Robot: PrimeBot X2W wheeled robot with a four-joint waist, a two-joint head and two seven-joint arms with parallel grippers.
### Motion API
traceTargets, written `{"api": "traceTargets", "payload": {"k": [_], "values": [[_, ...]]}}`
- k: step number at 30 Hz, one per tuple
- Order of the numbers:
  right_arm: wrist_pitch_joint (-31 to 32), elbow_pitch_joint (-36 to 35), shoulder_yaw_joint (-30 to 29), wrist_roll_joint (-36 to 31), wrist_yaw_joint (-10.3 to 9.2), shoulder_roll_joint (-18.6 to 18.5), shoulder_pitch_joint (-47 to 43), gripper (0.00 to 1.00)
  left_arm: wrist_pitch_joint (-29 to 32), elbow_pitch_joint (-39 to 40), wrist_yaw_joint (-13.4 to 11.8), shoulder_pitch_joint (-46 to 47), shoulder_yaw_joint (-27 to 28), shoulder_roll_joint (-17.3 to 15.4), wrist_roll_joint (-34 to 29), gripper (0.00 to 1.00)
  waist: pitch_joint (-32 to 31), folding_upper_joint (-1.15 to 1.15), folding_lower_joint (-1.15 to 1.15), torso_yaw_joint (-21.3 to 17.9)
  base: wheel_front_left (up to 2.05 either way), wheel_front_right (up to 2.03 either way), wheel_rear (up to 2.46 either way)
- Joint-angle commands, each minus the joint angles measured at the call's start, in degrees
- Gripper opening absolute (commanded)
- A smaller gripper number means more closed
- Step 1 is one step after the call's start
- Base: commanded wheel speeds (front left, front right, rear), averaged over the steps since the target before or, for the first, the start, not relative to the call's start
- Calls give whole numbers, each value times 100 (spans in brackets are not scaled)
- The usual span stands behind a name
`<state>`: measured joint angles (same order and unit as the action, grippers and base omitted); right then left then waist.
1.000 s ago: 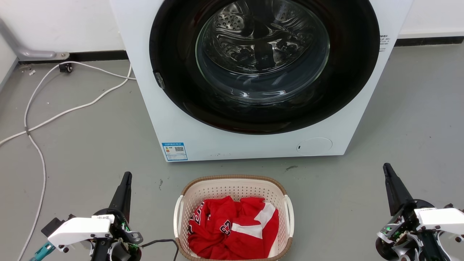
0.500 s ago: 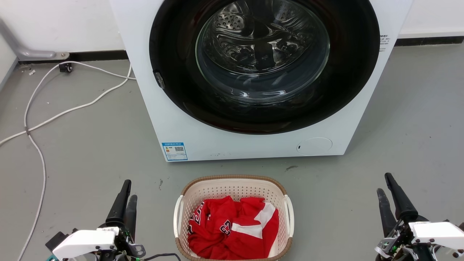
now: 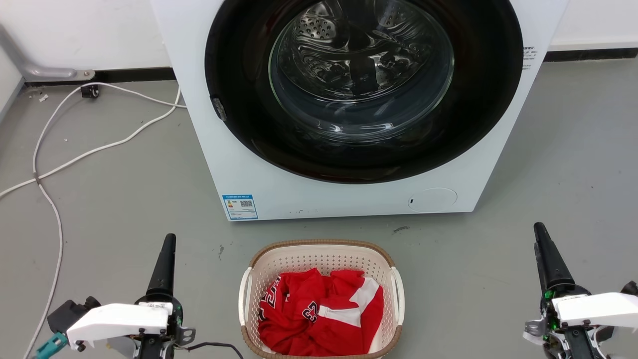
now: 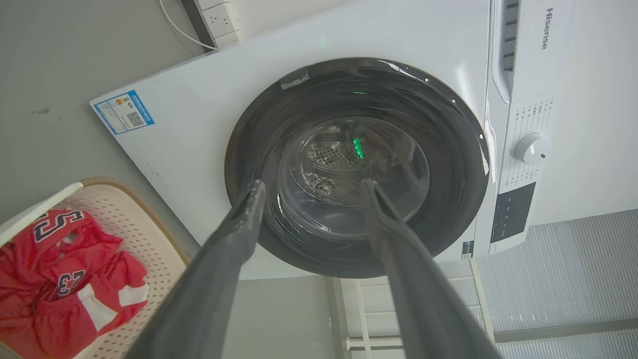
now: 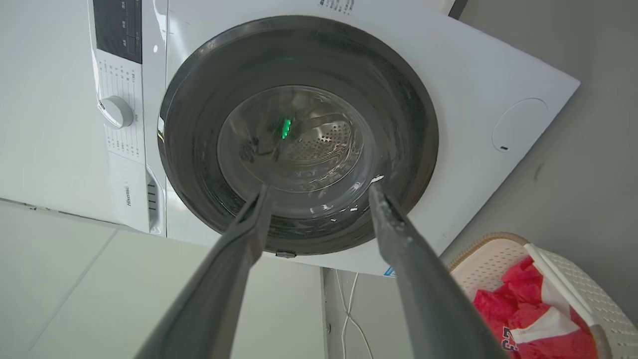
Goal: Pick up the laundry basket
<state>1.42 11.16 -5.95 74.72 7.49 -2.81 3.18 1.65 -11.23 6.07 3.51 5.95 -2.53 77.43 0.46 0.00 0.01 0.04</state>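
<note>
Progress looks nil to me: the laundry basket (image 3: 321, 244) sits on the floor (image 3: 124, 199) before the washing machine (image 3: 259, 169), 1 red jersey (image 3: 319, 319) inside, while the left gripper (image 3: 168, 239) and right gripper (image 3: 541, 232) flank it well apart, fingers spread and empty, so the whole grab is left to do

The gripper (image 5: 318, 192) has its fingers (image 5: 237, 249) spread wide apart, holding nothing, tips over the lower edge of the washer's (image 5: 473, 99) dark round door (image 5: 199, 124). A green glint (image 5: 285, 128) shows on the glass. A white dial (image 5: 115, 111) sits at 9 o'clock. At 4 o'clock the basket (image 5: 491, 269) stands on the grey floor (image 5: 598, 174), with a red garment (image 5: 528, 319) inside. A white cable (image 5: 349, 304) hangs at 6 o'clock.
</note>
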Motion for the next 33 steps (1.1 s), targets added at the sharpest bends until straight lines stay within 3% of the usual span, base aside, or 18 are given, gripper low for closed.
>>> {"api": "traceTargets", "payload": {"k": [1, 17, 33], "values": [[-67, -186, 21, -293, 0, -18, 27, 100, -75, 183, -32, 75, -26, -22, -258, 100, 2, 0, -1, 0, 0, 0, 0], [-427, -577, 295, -2462, 0, -17, -103, 100, -436, 590, -394, -10, -400, -27, -2225, 100, 19, 0, -1, 4, 0, 0, 0], [-732, -713, 378, -3817, 0, -17, -220, 100, -745, 865, -403, -101, -568, -32, -3557, 100, 33, 0, -1, 12, 0, 0, 0]]}}
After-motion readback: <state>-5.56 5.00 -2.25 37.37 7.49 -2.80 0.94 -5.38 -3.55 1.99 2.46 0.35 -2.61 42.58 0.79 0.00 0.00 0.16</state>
